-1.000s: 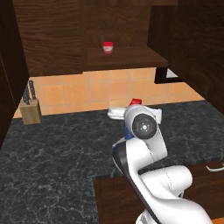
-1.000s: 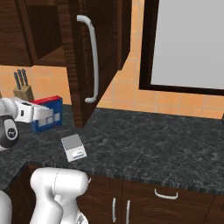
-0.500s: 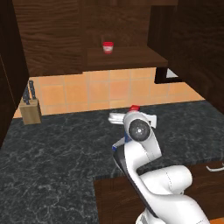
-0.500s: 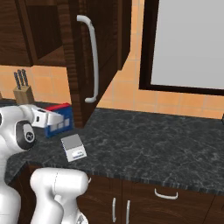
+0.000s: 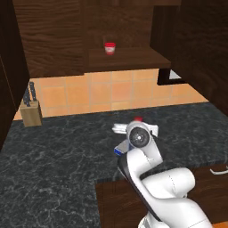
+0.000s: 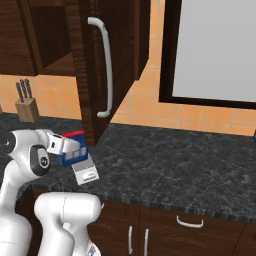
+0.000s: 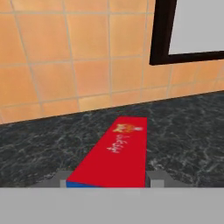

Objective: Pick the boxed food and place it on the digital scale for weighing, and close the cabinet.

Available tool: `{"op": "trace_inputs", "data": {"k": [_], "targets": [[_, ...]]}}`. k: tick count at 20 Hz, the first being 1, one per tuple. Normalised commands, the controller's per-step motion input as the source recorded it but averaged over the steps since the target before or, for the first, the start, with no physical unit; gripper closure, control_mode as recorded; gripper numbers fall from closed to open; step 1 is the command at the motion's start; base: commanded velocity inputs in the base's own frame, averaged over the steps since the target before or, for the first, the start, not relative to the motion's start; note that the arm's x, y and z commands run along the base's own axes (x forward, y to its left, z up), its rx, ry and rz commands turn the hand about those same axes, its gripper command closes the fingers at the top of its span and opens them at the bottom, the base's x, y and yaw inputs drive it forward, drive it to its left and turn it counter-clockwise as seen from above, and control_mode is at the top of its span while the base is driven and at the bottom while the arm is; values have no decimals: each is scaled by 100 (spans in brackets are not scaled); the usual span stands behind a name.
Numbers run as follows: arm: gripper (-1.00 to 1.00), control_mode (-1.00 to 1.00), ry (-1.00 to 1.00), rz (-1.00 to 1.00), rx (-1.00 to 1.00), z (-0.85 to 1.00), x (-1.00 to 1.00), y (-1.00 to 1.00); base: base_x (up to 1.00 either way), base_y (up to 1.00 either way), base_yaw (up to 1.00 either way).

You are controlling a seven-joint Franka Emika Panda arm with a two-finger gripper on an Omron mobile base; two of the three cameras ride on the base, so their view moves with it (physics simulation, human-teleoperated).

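Fig.: gripper (image 6: 70, 146) clamped on box (image 6: 75, 149), held just above scale (image 6: 85, 171) on counter (image 6: 165, 165). You lower box straight, keep it level, centre it on scale plate, release only w/ box resting. Cabinet (image 6: 107, 60) left of window, open.

Boxed food (image 6: 74, 149) above digital scale (image 6: 84, 171) on counter (image 6: 165, 165); knife block (image 6: 27, 109) far left; cabinet (image 6: 107, 60) behind.

Arm (image 5: 156, 187): glossy white rounded shells, smooth. Dark grey joint w/ round silver cap at elbow. Wrist block white, boxy.
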Motion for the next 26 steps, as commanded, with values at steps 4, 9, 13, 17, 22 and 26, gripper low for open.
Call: {"op": "trace_inputs", "data": {"k": [4, 9, 13, 17, 22, 26], "targets": [[100, -100, 2, -8, 0, -50, 20, -6, 0, 0, 0], [100, -100, -22, -2, -5, -50, 28, 0, 0, 0, 0], [100, -100, -13, -1, -1, -29, 9, 0, 0, 0, 0], [100, -100, 7, -2, 0, -28, 18, -4, 0, 0, 0], [100, -100, 0, -1, 0, -30, 16, -15, 0, 0, 0], [100, -100, -1, -1, 0, -25, 16, -10, 0, 0, 0]]}}
